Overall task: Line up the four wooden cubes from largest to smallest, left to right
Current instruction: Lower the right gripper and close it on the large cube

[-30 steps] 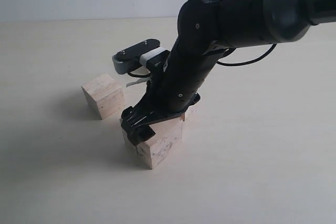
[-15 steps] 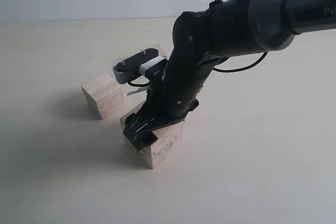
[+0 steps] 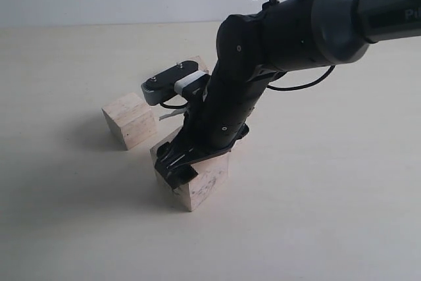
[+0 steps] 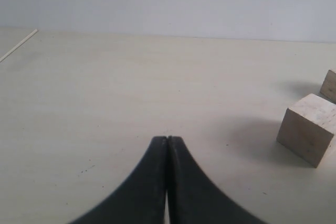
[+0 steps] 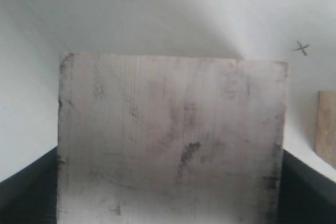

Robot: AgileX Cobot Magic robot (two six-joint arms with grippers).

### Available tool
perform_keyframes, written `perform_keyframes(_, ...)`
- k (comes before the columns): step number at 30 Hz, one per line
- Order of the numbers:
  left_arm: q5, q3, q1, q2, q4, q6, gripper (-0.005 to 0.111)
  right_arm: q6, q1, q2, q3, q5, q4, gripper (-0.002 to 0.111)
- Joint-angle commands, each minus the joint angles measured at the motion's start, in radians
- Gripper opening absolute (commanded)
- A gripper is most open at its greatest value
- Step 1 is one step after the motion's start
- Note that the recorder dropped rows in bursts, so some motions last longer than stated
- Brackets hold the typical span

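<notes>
The largest wooden cube (image 3: pixel 200 185), grey with pencil marks, sits on the table at front centre. My right gripper (image 3: pixel 176 168) reaches down over it. In the right wrist view this cube (image 5: pixel 173 129) fills the frame, with a black finger (image 5: pixel 26 195) pressed against each side: shut on it. A medium cube (image 3: pixel 128 120) lies to its left. A corner of another cube (image 3: pixel 198 64) shows behind the arm. My left gripper (image 4: pixel 167 139) is shut and empty, low over bare table; a cube (image 4: pixel 308 128) and the edge of a second (image 4: pixel 329 85) lie beyond it. I cannot pick out the smallest cube.
The pale table (image 3: pixel 329 215) stretches wide on all sides, with a white wall behind. A small pencil cross (image 5: pixel 301 48) marks the table past the largest cube. Another cube's edge (image 5: pixel 326 129) lies close beside the held one.
Over the first half second the right arm dropped lower and leaned left onto the largest cube. Since then nothing has visibly moved.
</notes>
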Motion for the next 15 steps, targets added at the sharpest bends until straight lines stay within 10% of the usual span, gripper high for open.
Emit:
perform_keyframes(1, -0.013, 0.003, -0.004, -0.006, -0.005, -0.001, 0.000, -0.007, 0.001, -0.001, 0.002, -0.023, -0.001, 0.000)
perform_keyframes(15, -0.013, 0.003, -0.004, -0.006, -0.005, -0.001, 0.000, -0.007, 0.001, -0.001, 0.002, -0.032, -0.003, 0.000)
